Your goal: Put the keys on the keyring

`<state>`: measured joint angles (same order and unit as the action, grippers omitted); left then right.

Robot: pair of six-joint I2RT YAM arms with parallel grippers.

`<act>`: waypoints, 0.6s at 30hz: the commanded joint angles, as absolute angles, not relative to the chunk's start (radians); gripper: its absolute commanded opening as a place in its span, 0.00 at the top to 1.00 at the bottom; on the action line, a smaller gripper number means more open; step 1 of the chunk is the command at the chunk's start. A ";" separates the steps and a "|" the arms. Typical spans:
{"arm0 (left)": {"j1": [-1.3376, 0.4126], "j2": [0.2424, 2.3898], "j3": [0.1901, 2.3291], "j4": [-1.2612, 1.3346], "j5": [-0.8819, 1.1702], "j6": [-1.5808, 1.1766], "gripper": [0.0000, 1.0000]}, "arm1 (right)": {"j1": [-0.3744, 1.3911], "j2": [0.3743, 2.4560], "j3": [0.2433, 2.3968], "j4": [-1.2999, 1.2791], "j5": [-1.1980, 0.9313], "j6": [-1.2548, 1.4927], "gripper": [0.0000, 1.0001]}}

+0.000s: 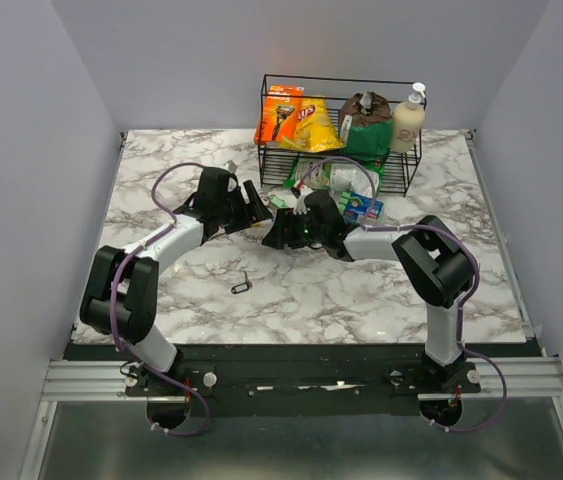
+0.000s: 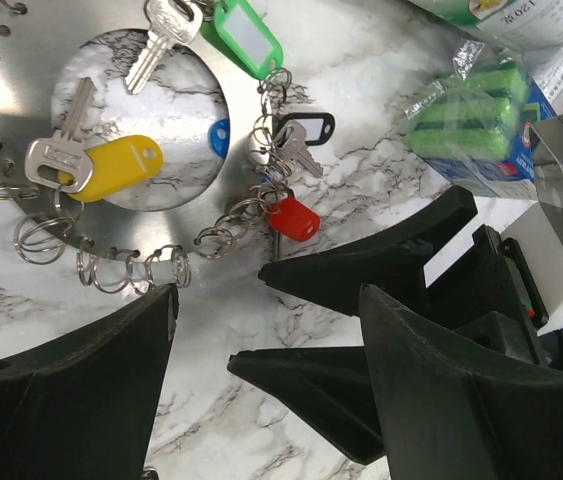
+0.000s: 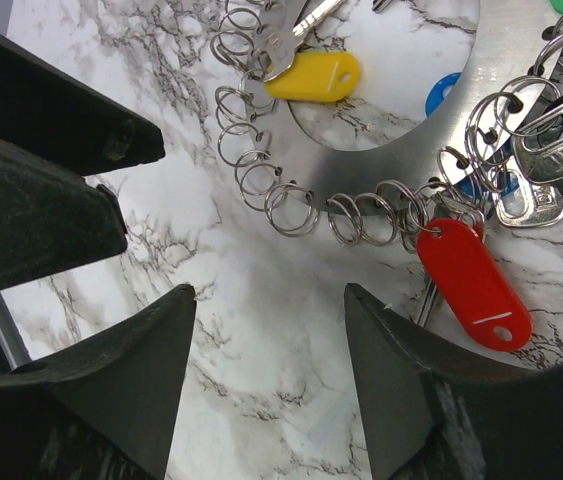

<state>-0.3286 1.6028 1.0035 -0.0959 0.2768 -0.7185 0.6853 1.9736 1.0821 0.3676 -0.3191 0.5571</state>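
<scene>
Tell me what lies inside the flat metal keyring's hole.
Marble table shows through, with part of the yellow-tagged key and another silver key whose blade reaches in. A blue piece peeks at the hole's edge; the keyring covers the rest.

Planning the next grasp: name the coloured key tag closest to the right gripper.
The red tag, just ahead of the right gripper; the yellow tag and green tag lie farther off.

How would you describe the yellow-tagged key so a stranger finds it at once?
On the table, by the black basket, lies a flat silver keyring edged with wire loops. One key lies partly over its hole. It alone has a yellow tag; near it are a green tag, a red tag and a black tag.
</scene>
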 commanded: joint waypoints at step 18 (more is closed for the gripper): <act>-0.330 1.703 1.052 -0.075 0.219 -0.716 0.37 | 0.680 2.037 1.104 0.469 -0.216 0.578 0.41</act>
<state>-0.3286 1.6764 1.0267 -0.0963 0.2417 -0.7181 0.6853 2.0018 1.0870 0.4263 -0.2512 0.5739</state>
